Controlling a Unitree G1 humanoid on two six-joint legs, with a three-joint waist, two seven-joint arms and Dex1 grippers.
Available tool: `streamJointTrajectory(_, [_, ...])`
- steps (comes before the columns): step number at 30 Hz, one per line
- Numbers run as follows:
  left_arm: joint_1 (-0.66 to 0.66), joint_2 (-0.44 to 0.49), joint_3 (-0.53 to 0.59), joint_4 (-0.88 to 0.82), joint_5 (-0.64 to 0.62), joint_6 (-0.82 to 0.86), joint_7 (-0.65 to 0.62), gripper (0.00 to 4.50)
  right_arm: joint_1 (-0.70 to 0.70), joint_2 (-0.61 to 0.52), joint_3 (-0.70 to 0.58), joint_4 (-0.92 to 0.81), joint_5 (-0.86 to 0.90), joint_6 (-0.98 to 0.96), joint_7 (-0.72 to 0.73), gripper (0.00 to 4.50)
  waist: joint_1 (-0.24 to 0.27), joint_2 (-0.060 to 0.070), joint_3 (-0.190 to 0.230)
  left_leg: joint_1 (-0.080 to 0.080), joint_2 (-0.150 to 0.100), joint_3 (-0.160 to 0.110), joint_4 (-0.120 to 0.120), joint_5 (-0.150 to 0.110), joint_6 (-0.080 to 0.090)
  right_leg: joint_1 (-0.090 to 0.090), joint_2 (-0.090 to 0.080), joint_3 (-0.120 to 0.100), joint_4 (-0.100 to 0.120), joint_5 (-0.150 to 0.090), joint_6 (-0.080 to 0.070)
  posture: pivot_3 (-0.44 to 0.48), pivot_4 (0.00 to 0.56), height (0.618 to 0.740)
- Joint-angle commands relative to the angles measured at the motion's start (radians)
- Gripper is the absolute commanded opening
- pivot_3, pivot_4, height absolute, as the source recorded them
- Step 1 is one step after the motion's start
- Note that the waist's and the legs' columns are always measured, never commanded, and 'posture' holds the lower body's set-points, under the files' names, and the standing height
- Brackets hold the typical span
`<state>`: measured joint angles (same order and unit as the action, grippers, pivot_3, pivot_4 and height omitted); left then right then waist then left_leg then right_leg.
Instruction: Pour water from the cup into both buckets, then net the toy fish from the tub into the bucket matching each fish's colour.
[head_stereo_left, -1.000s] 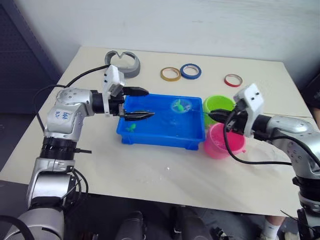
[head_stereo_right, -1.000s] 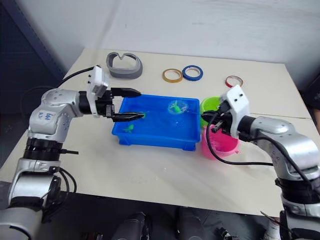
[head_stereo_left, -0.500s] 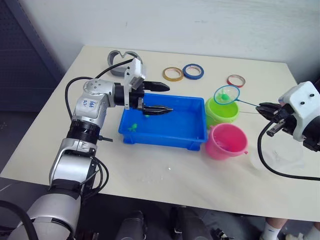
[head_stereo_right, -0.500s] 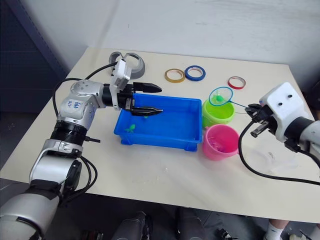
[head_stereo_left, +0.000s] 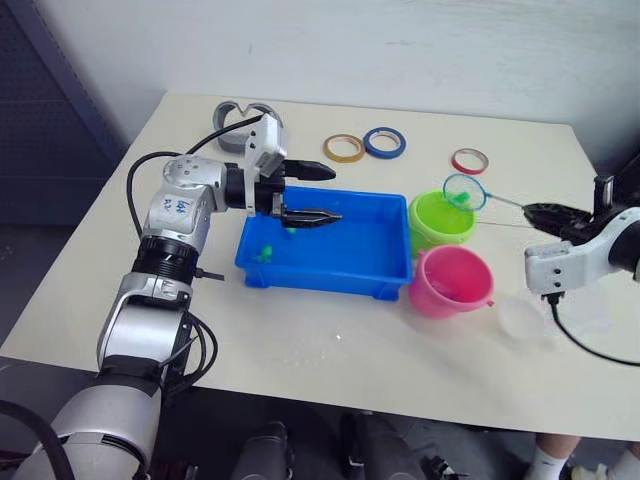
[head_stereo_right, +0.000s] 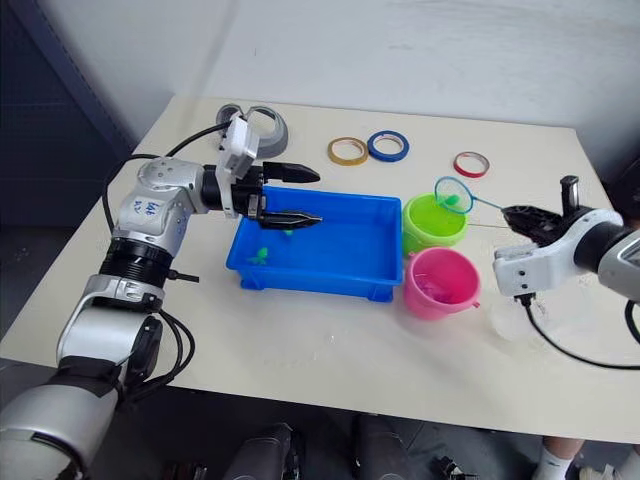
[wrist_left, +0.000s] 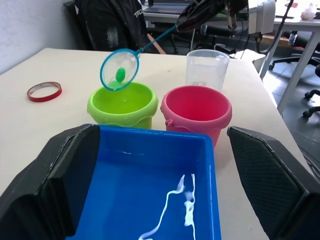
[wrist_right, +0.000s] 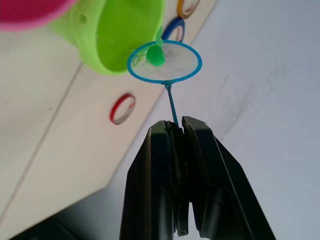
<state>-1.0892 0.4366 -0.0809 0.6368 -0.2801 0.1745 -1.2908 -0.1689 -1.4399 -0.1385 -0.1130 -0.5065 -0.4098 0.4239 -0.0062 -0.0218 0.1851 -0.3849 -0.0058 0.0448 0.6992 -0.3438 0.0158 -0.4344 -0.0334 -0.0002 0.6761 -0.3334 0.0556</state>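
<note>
Right gripper (wrist_right: 178, 131) was clamped on the thin handle of the net (head_stereo_left: 464, 191), hoop held over the far right rim of the green bucket (head_stereo_left: 440, 218). A green fish (wrist_right: 155, 56) sat in the mesh, tilted toward the bucket mouth. Pink bucket (head_stereo_left: 453, 281) stood just near of the green one, touching or almost touching it. The clear cup (head_stereo_left: 522, 316) sat on the table (head_stereo_left: 300, 340) to the right of the pink bucket, under the right arm. Left gripper (head_stereo_left: 310, 193) hung open and empty over the far left part of the blue tub (head_stereo_left: 325, 250); at least one more green fish (head_stereo_left: 265, 253) lay in the tub near its left end.

Risks, as judged from here: hoop sat at the rim edge, not the centre, so a tip-out could drop the fish onto the table on the far side. Fish could also cling to wet mesh and ride back out. The handle was pinched at its far end, a long lever, so it might twist in the fingers during the flip. The right arm swinging back toward the tub could clip the cup or nudge the pink bucket. Tape rings (head_stereo_left: 382, 141) lay far off, no issue.
</note>
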Motion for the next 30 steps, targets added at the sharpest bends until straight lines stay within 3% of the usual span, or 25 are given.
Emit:
streamJointTrajectory(1, [0.002, 0.020, 0.023, -0.046, -0.004, 0.002, 0.000, 4.45, -0.067, -0.007, 0.025, 0.044, -0.057, -0.107, -0.037, 0.00, 0.001, 0.000, 0.000, 0.000, 0.000, 0.000, 0.000, 0.000, 0.000, 0.000, 0.000, 0.000, 0.000, 0.000, 0.000, 0.000, 0.150, 0.740])
streamJointTrajectory(6, [0.020, 0.038, 0.029, -0.071, -0.006, 0.015, 0.010, 4.45, -0.133, 0.025, 0.059, 0.118, -0.032, -0.149, -0.007, 0.00, 0.001, 0.000, 0.000, 0.000, 0.000, 0.001, 0.000, 0.000, 0.000, 0.000, 0.000, 0.001, 0.002, 0.000, 0.000, 0.000, 0.150, 0.740])
streamJointTrajectory(9, [0.043, 0.064, 0.036, -0.103, -0.007, 0.033, 0.022, 4.45, -0.168, 0.089, 0.057, 0.144, 0.105, -0.077, 0.076, 0.00, -0.002, 0.000, 0.000, 0.000, 0.000, 0.002, 0.000, 0.000, 0.000, -0.002, 0.000, 0.002, 0.003, 0.000, 0.000, 0.000, 0.150, 0.740])
streamJointTrajectory(11, [0.067, 0.098, 0.046, -0.124, -0.007, 0.051, 0.030, 4.45, -0.194, 0.179, 0.043, 0.103, 0.321, 0.090, 0.188, 0.00, -0.009, 0.000, 0.000, 0.000, 0.001, 0.002, 0.001, 0.000, 0.000, -0.002, 0.001, 0.002, 0.004, 0.000, 0.000, 0.000, 0.150, 0.740])
streamJointTrajectory(15, [0.151, 0.196, 0.088, -0.199, -0.018, 0.118, 0.045, 4.45, -0.276, 0.358, 0.030, -0.100, 0.778, 0.653, 0.335, 0.00, -0.028, 0.000, 0.000, 0.000, 0.002, 0.002, 0.002, 0.001, -0.001, -0.002, 0.001, 0.002, 0.008, 0.000, 0.000, 0.000, 0.150, 0.740])
streamJointTrajectory(21, [0.363, 0.357, 0.172, -0.419, -0.054, 0.244, 0.063, 4.45, -0.426, 0.513, 0.128, -0.222, 1.096, 1.186, 0.393, 0.00, -0.025, 0.000, 0.000, 0.001, 0.002, 0.000, 0.002, 0.002, -0.003, -0.004, 0.001, 0.002, 0.012, 0.000, -0.001, 0.000, 0.150, 0.740])
streamJointTrajectory(24, [0.483, 0.422, 0.247, -0.550, -0.087, 0.323, 0.109, 4.45, -0.485, 0.587, 0.224, -0.164, 1.091, 1.270, 0.414, 0.00, -0.021, 0.000, 0.000, -0.001, 0.002, -0.001, 0.001, 0.001, -0.003, -0.004, 0.000, 0.001, 0.011, -0.001, -0.001, 0.000, 0.150, 0.740])
streamJointTrajectory(30, [0.642, 0.477, 0.364, -0.727, -0.146, 0.430, 0.185, 4.45, -0.552, 0.652, 0.367, -0.034, 0.964, 1.154, 0.506, 0.00, -0.009, 0.000, 0.000, -0.004, -0.001, -0.002, 0.001, 0.000, 0.002, -0.004, -0.004, 0.000, 0.007, 0.000, -0.001, 0.000, 0.150, 0.740])
